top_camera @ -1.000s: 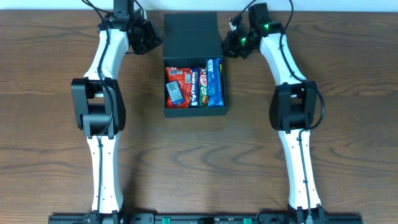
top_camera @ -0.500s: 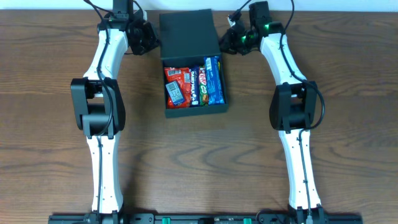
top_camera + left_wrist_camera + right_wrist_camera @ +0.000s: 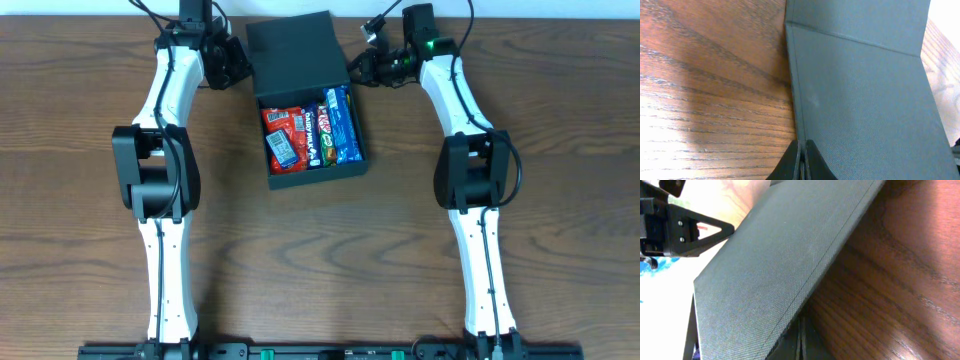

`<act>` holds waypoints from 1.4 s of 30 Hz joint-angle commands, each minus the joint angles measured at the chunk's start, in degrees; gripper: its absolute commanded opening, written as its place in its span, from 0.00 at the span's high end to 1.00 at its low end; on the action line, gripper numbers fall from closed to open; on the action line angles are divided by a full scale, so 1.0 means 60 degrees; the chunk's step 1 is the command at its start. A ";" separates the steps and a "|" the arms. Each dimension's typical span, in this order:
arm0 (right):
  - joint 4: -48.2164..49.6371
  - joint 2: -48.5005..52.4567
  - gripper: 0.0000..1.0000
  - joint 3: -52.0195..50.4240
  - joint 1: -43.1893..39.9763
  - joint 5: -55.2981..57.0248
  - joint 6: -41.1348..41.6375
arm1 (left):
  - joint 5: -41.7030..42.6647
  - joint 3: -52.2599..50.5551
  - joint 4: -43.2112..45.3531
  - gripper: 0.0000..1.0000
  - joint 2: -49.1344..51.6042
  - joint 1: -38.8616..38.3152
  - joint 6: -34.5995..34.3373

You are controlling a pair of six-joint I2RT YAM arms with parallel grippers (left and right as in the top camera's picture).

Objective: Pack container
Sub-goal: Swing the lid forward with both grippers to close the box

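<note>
Left tool point(image 3: 801, 162): in your left wrist view its two dark fingers stand pressed together on the side edge of the lid point(image 3: 296, 51), touching that thin board without gripping it. Right tool point(image 3: 799, 339): in your right wrist view only a narrow slit shows between its fingers, and the opposite edge of the lid runs up to it; the tool only rests against the board there too.

In your overhead view the left tool point(image 3: 238, 62) and the right tool point(image 3: 358, 66) sit at either side of the lid, which is lifted off the bench point(image 3: 560, 260) and tilted. The lid is a flat, matte, dark greenish-black panel with a fine woven grain, creased along a straight fold line near its far end.

The container point(image 3: 318, 177) lies at the rear middle of the bench, between the two arms, slightly turned from square. It is a shallow square box of the same dark board, open at the top. Inside, glossy snack packets point(image 3: 283, 140) lie side by side: red ones on the left, a dark one in the middle, a blue one point(image 3: 343, 126) along the right wall.

The bench is brown wood with a streaked grain.
</note>
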 commanded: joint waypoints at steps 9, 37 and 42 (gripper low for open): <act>0.0029 0.0084 0.98 0.0000 0.0066 -0.0860 -0.0295 | 0.0007 0.0255 -0.0605 0.94 -0.0692 0.0477 -0.0171; 0.0036 0.0084 0.98 0.0000 0.0073 -0.1115 -0.0208 | 0.1326 0.0219 -0.0579 0.94 0.0729 0.0160 -0.1610; 0.0080 0.0084 0.98 0.0000 0.0073 -0.2062 -0.0761 | 0.1588 0.0219 0.0317 0.94 0.0729 0.0160 -0.1494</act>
